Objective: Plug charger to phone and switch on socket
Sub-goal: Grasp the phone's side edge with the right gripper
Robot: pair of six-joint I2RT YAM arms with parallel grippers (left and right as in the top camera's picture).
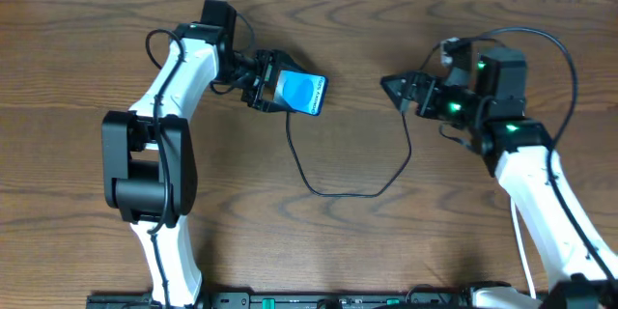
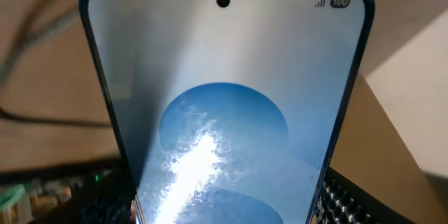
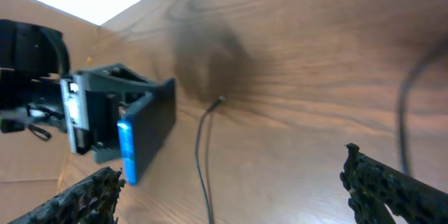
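Blue phone (image 1: pixel 303 94) edges — in left gripper (image 1: pixel 272 84)

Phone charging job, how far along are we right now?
Done: the left gripper has the phone clamped. In hand: the right gripper stands open and empty near the charger. Left: the plug tip lies loose on the table, apart from the phone, so plugging in is not yet done. No socket shows in any view, so its switch cannot be judged.

Clad in white shells (image 1: pixel 188 72), jointed with black housings (image 1: pixel 145 169); strung with thin black cables (image 1: pixel 570 63); showing green LEDs (image 1: pixel 480 64) on right arm.
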